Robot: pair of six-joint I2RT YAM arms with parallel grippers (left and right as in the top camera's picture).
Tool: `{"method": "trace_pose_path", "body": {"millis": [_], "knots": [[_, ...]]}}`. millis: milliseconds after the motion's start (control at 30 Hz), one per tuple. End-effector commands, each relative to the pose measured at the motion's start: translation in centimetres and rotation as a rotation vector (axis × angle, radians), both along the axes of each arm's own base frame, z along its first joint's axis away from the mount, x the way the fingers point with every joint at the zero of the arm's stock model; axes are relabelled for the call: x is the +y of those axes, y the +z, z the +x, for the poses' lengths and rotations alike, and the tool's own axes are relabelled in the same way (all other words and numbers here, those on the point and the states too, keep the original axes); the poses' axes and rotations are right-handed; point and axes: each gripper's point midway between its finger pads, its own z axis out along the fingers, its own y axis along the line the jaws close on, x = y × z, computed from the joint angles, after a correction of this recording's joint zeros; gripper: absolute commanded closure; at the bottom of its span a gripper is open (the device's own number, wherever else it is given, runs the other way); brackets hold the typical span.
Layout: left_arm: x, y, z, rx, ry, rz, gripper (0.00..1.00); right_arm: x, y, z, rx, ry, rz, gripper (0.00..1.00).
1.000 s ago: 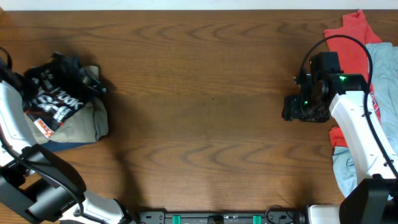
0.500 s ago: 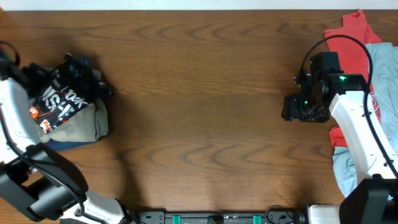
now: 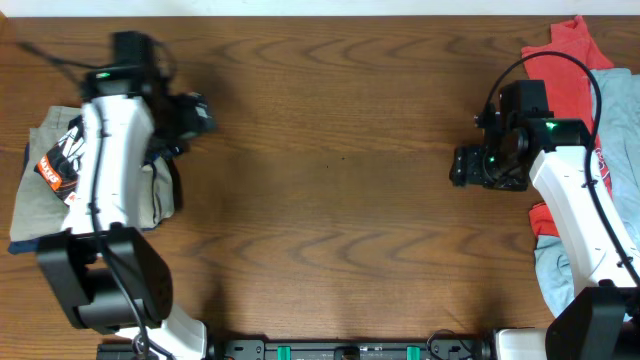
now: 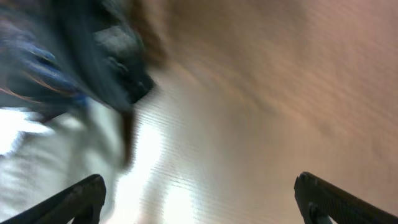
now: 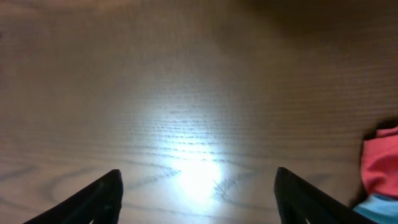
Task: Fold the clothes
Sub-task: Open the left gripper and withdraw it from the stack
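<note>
Lying crumpled on tan trousers (image 3: pixel 28 212), black printed jersey (image 3: pixel 62 158), left gripper (image 4: pixel 199 200) and right gripper (image 5: pixel 198 194) both spread wide.

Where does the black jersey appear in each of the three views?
Overhead: the black jersey lies at the far left, partly under the left arm.
Left wrist: the jersey is a blurred dark shape at the upper left.
Right wrist: it is not in this picture.
Shared landmark: the wooden table, also seen from the left wrist and the right wrist.
</note>
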Motion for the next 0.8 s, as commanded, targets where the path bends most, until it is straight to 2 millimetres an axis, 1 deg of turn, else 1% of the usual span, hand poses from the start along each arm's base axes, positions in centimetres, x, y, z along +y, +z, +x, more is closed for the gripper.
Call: {"method": "trace_pose_path", "body": {"millis": [0, 100, 167, 267, 400, 500, 567, 667, 767], "knots": [[-4.0, -0.2, -2.2, 0.080, -0.164, -0.012, 0.02, -0.2, 0.5, 0.6, -0.029, -0.050, 0.012, 0.19], [-6.3, -0.4, -5.3, 0.197, -0.241, -0.009, 0.02, -0.4, 0.5, 0.6, -0.026, -0.057, 0.012, 0.13], [-7.2, -0.4, -7.5, 0.280, -0.276, -0.006, 0.02, -0.9, 0.4, 0.1, -0.003, -0.074, 0.015, 0.09], [-7.7, 0.1, -10.1, 0.373, -0.295, 0.002, 0.02, -1.5, 0.2, -1.4, 0.060, -0.115, 0.049, 0.05], [-7.9, 1.5, -11.9, 0.393, -0.306, 0.005, 0.02, -2.0, 0.0, -3.8, 0.162, -0.158, 0.092, 0.06], [-8.1, 2.9, -12.9, 0.338, -0.306, 0.006, 0.02, -2.3, 0.1, -4.9, 0.202, -0.173, 0.092, 0.06], [-8.3, 3.9, -13.7, 0.274, -0.313, 0.005, 0.02, -2.3, 0.4, -5.4, 0.196, -0.172, 0.089, 0.06], [-7.9, 5.2, -14.6, 0.118, -0.292, 0.030, 0.02, -2.3, 1.0, -5.3, 0.108, -0.169, 0.087, 0.06], [-6.9, 6.5, -15.3, -0.090, -0.264, 0.081, 0.02, -2.5, 2.1, -5.2, -0.052, -0.167, 0.071, 0.01]]}}
